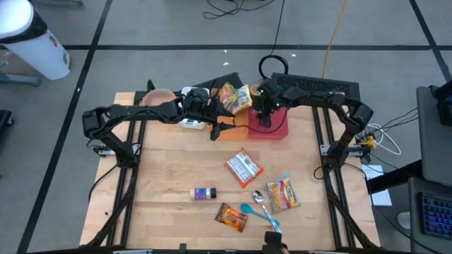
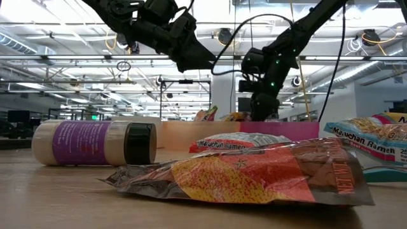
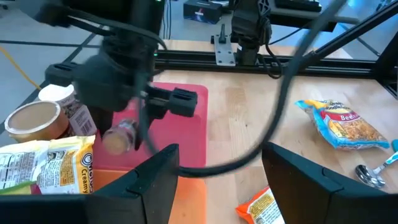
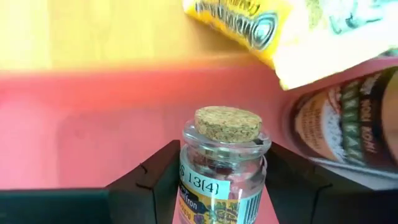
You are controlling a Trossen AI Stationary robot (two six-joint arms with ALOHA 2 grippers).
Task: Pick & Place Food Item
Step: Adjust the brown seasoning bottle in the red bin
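The right gripper (image 4: 211, 180) hangs over the red tray (image 1: 277, 130) at the table's far edge, its fingers closed on a corked jar (image 4: 222, 167) standing between them; the left gripper (image 1: 214, 127) waits just beside, jaws apart, holding nothing

A blue spoon (image 1: 262, 215) is laid on the wooden table (image 1: 162, 162), and black cables (image 1: 233, 8) are strewn across the floor beyond.
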